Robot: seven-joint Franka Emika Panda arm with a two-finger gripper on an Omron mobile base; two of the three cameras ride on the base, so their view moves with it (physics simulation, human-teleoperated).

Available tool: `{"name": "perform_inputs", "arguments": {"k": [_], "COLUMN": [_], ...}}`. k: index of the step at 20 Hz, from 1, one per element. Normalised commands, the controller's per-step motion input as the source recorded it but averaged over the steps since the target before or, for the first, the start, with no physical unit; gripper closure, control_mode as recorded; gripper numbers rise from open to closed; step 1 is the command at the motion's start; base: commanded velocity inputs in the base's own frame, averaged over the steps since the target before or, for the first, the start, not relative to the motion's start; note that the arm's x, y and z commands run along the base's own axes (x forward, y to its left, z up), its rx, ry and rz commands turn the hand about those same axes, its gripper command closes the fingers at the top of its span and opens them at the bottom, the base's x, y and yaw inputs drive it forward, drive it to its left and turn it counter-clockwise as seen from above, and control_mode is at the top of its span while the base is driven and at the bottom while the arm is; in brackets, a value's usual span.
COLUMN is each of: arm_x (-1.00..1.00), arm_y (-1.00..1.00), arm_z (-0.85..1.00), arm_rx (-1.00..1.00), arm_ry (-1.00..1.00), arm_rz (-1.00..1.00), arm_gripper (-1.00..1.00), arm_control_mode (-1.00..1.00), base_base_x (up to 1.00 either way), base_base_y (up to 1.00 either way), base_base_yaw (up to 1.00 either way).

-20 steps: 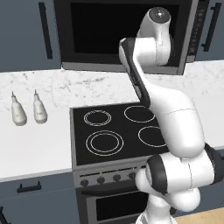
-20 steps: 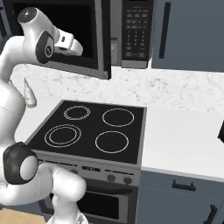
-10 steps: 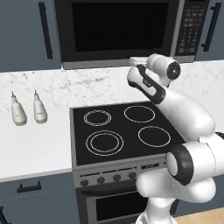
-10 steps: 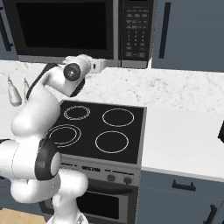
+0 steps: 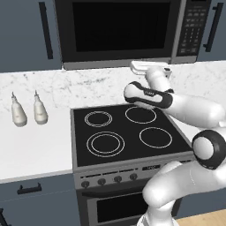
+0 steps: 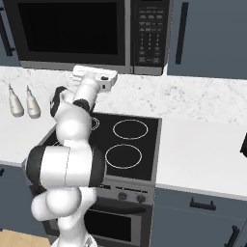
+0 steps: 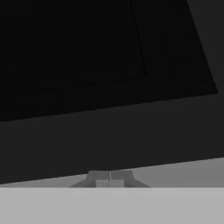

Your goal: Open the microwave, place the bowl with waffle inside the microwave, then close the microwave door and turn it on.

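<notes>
From the left base view, the microwave is sitting above the stove with its door shut, two bottles standing on the counter. The right base view is showing the keypad. In the hand view, the gripper is pressing its fingertips together, clenched on nothing, below a dark surface

Quick count: one microwave, one stove with four burners, two bottles on the counter.
</notes>
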Motion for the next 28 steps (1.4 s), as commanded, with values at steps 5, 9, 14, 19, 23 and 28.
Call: {"name": "perform_inputs", "arguments": {"k": [5,9,14,19,23,28], "arm_x": [-1.00,-1.00,-0.83,-0.58,-0.14,-0.20], "arm_y": [-1.00,-1.00,-0.98,-0.87,-0.13,-0.02], "arm_z": [0.04,0.18,0.00,0.12,0.29,0.55], "arm_rx": [0.07,0.02,-0.01,-0.04,-0.06,0.00], "arm_ry": [-0.30,-0.33,0.05,0.27,0.03,-0.07], "arm_rz": [0.29,0.20,0.00,-0.04,0.00,0.02], "arm_gripper": [1.00,1.00,1.00,1.00,1.00,1.00], "arm_control_mode": [-1.00,-1.00,-1.00,-1.00,-1.00,-1.00], "base_base_x": [0.00,0.00,0.00,0.00,0.00,0.00], "base_base_y": [0.00,0.00,0.00,0.00,0.00,0.00], "base_base_yaw": [0.00,0.00,0.00,0.00,0.00,0.00]}}
